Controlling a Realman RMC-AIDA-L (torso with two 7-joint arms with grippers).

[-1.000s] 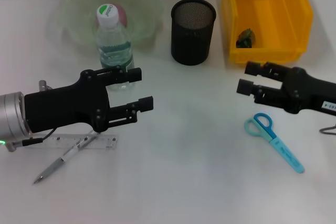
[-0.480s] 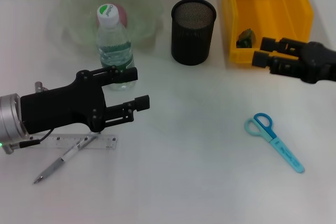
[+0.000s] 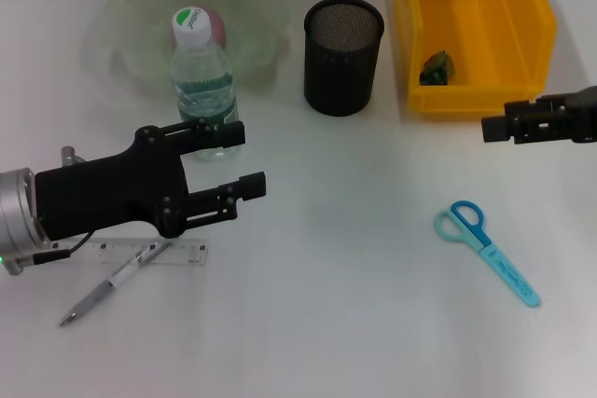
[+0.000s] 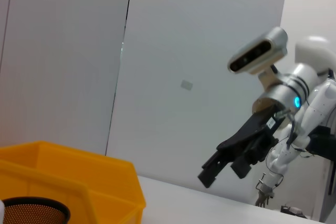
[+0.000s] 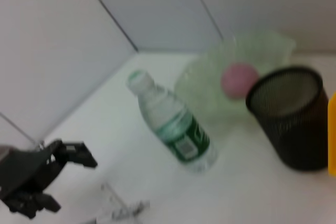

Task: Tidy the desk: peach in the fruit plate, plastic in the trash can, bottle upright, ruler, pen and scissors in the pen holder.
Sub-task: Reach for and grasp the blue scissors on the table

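White desk (image 3: 354, 323) carries scissors (image 3: 487, 251), pen (image 3: 110, 284), seemingly clear ruler (image 3: 187, 254).

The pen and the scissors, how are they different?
The pen is thin and pale with a grey tip; the scissors are blue with ring handles. The pen lies on the robot's left, crossing the ruler; the scissors lie alone on the right. Both lie flat on the desk, not yet in the holder.
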